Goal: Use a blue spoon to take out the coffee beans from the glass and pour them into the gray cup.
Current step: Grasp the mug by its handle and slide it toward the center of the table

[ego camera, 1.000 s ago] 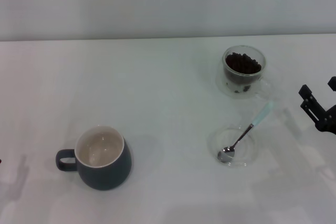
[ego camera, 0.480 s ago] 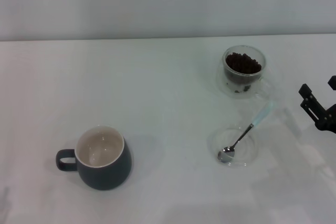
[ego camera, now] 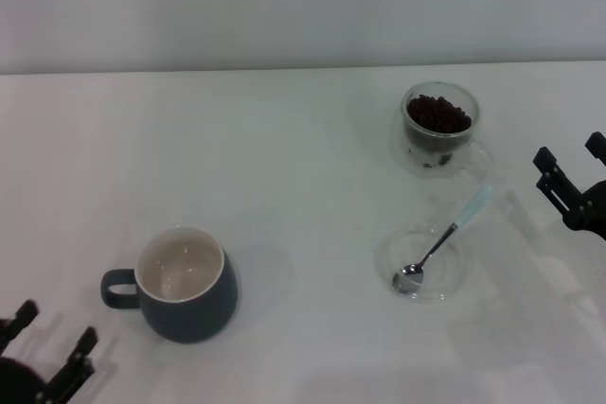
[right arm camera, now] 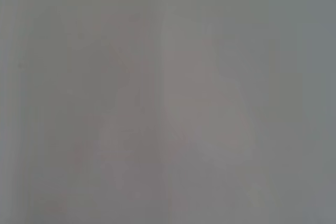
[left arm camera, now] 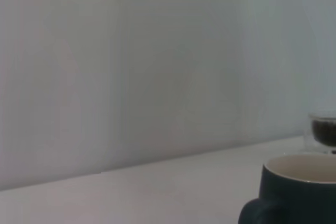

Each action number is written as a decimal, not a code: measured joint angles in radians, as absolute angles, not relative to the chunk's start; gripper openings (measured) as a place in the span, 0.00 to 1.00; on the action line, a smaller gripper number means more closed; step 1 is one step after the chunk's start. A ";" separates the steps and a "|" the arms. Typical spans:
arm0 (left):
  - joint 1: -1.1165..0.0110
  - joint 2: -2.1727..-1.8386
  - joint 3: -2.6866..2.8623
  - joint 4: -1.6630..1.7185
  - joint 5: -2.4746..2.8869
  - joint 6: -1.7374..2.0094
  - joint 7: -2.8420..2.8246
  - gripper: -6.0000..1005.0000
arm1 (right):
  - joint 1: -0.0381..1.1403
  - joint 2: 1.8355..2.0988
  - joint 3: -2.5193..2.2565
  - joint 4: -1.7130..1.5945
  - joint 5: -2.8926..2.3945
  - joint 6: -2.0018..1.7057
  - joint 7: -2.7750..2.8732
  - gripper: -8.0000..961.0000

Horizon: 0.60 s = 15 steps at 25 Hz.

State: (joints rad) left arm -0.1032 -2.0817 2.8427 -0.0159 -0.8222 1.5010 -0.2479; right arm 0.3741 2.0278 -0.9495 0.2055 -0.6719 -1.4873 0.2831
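The blue spoon (ego camera: pixel 443 240) lies with its metal bowl on a flat clear glass saucer (ego camera: pixel 453 281), its pale blue handle pointing up and right. The glass (ego camera: pixel 439 125) holds coffee beans (ego camera: pixel 437 114) at the back right; it also shows in the left wrist view (left arm camera: pixel 322 132). The gray cup (ego camera: pixel 182 284) stands at the front left, handle to the left, inside empty; it shows in the left wrist view (left arm camera: pixel 296 190). My right gripper (ego camera: pixel 569 169) is open, right of the spoon handle. My left gripper (ego camera: pixel 52 341) is open at the front left corner, left of the cup.
The white table (ego camera: pixel 284 167) runs back to a pale wall (ego camera: pixel 284 7). The right wrist view shows only a plain grey surface.
My left gripper has come into view at the front left corner. My right gripper has barely moved. The spoon, glass and cup have not moved.
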 joint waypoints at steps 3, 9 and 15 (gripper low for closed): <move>-0.128 -2.083 2.842 -0.003 -0.816 1.459 -0.247 0.77 | 0.375 2.028 -0.950 0.206 -0.672 -1.487 0.283 0.79; -0.155 -2.084 2.837 0.023 -0.821 1.404 -0.246 0.76 | 0.376 2.028 -0.949 0.205 -0.672 -1.487 0.284 0.79; -0.191 -2.084 2.835 0.055 -0.821 1.346 -0.247 0.76 | 0.376 2.028 -0.950 0.206 -0.672 -1.487 0.284 0.79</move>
State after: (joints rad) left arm -0.1911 -2.0839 2.8348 0.0547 -0.8212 1.3456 -0.2474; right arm 0.3758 2.0279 -0.9495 0.2059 -0.6719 -1.4874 0.2838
